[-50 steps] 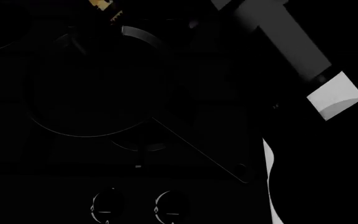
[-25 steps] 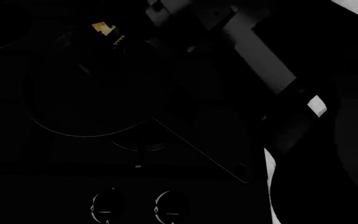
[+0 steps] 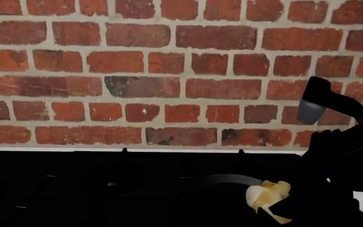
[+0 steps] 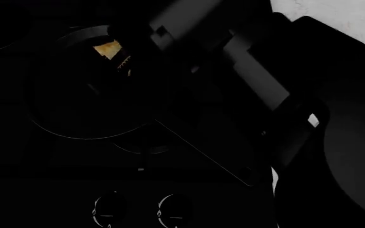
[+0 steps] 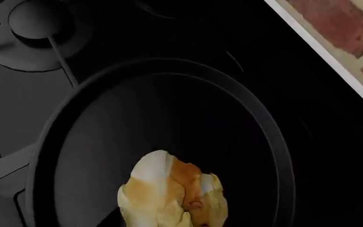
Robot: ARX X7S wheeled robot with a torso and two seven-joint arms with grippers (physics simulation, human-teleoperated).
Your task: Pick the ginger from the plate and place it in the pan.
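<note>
My right gripper [image 4: 118, 56] is shut on the ginger [image 4: 108, 48], a pale yellow-tan lump, and holds it above the far part of the black pan [image 4: 74, 135]. In the right wrist view the ginger [image 5: 168, 194] hangs over the pan's floor, inside its rim [image 5: 276, 142]. The left wrist view shows the ginger [image 3: 266, 196] in the dark right gripper [image 3: 276, 210], above the pan's rim [image 3: 232, 178]. The pan's handle [image 4: 201, 154] points to the near right. The plate [image 4: 360, 156] cannot be made out. My left gripper does not show.
The pan sits on a black stove with burners [image 5: 39, 23] and two knobs [image 4: 110, 209] at the front. A red brick wall [image 3: 168, 71] stands behind the stove. White countertop [image 4: 334, 12] lies at the far right. The head view is very dark.
My right arm has come toward me and lower with the ginger, from beyond the pan's far rim to over the pan.
</note>
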